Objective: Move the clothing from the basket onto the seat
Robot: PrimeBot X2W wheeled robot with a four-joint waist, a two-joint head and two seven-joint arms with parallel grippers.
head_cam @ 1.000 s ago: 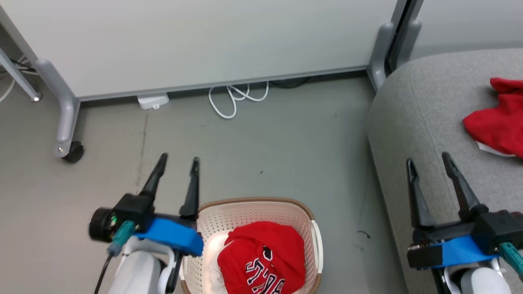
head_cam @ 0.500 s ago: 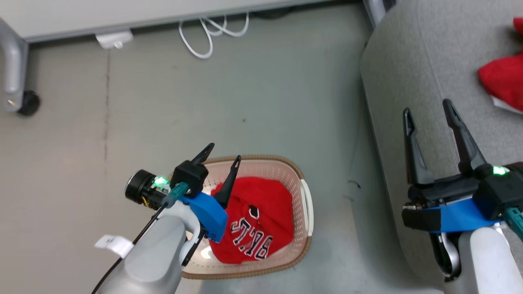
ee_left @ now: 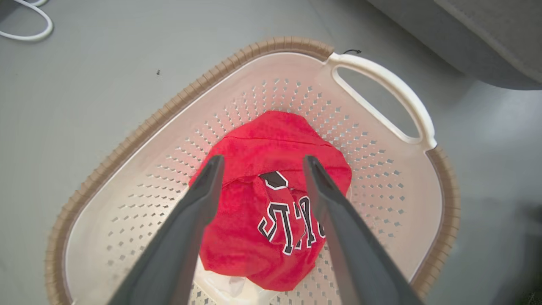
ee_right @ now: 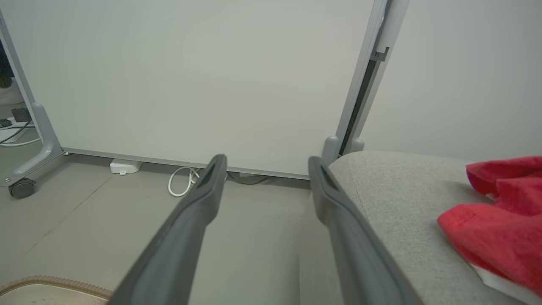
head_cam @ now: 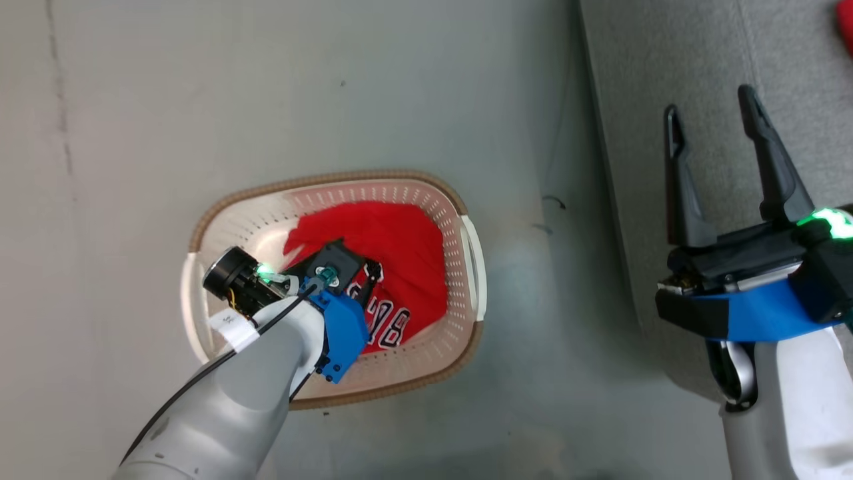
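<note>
The cream basket [head_cam: 320, 181] with a brown rim stands on the floor, and a red jersey [head_cam: 400, 240] with black-and-white lettering lies crumpled in it. My left gripper [ee_left: 263, 160] points down into the basket, open. Its fingers [ee_left: 199, 199] point at the jersey [ee_left: 271, 144] from well above it, holding nothing. My right gripper [head_cam: 710, 103] stands open and empty over the edge of the grey seat [head_cam: 700, 60]. A second red garment [ee_right: 499, 216] with a white band lies on the seat [ee_right: 394, 199] to the right of the right gripper [ee_right: 266, 160].
A white partition panel [ee_right: 190, 76] on a wheeled grey foot [ee_right: 21, 187] stands beyond the floor. A white cable [ee_right: 180, 182] and a white power block [ee_right: 125, 166] lie at its base. The basket's handle [ee_left: 381, 89] faces the seat.
The head camera has tilted down. My left arm swung right over the basket and turned its open fingers down toward the jersey. The right gripper stayed open by the seat.
</note>
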